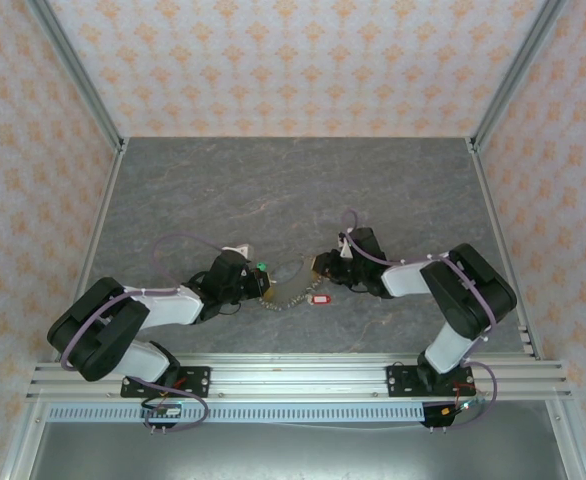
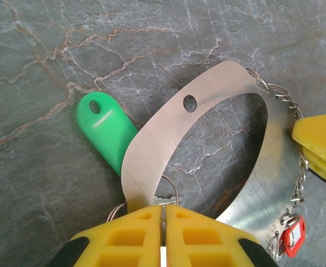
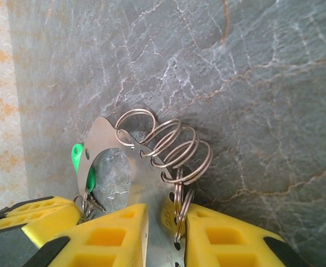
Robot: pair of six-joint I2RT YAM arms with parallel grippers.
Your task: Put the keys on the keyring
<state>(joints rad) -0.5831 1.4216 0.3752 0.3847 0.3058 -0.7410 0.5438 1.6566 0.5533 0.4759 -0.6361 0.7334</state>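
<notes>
Left tool [image 2: 163, 208] pressed together on the near end of the keyring [image 2: 152, 139] (a flat silvery loop). Green tag [image 2: 104, 130] beside its band; red-tagged key [image 2: 292, 239] on the chain edge. Farther off, my right tool [image 3: 166, 214] straddles the loop; whether it pinches, I cannot tell. Grey table [image 2: 68, 50] beyond.

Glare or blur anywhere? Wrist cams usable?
Left wrist: sharp, soft sheen on the keyring, no blown-out glare; right wrist: wire coils crisp, yellow fingers slightly soft up close; top external: even light, red tag tiny.
</notes>
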